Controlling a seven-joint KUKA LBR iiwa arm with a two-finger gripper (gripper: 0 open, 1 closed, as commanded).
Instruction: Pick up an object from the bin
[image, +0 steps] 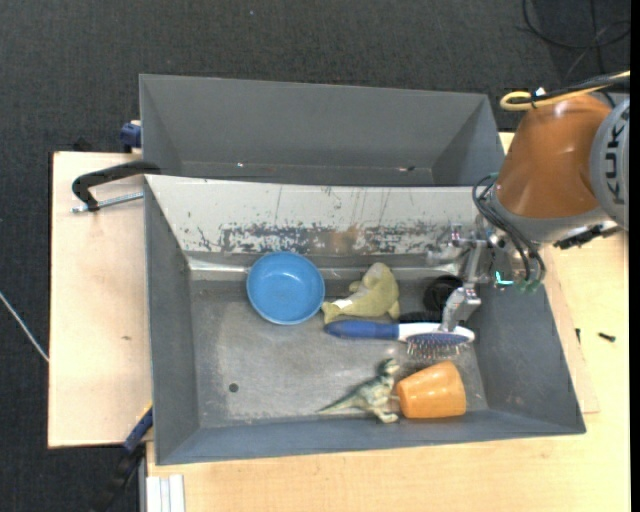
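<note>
**Crowded corner, risk of a glancing grasp**

Past the blue bowl (286, 288) and yellowish cloth (374, 291), the blue-handled brush (390, 331) lay with its bristle head near the orange cup (432, 391), beneath my end effector (458, 318). I couldn't tell whether it was open or closed. I feared an off-centre descent would skid the brush away.

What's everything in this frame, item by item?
bowl: 1, blue, bin floor by the back wall
cloth-like lump: 1, pale yellow, right of the bowl
brush: 1, blue handle, white head, middle right
cup: 1, orange, on its side, front right
dinosaur toy: 1, greenish tan, front, against the cup
round thing: 1, black, back right, kind unclear
bin: 1, grey metal
gripper: 1, silver, just above the brush's head
arm cover: 1, orange, upper right
</note>
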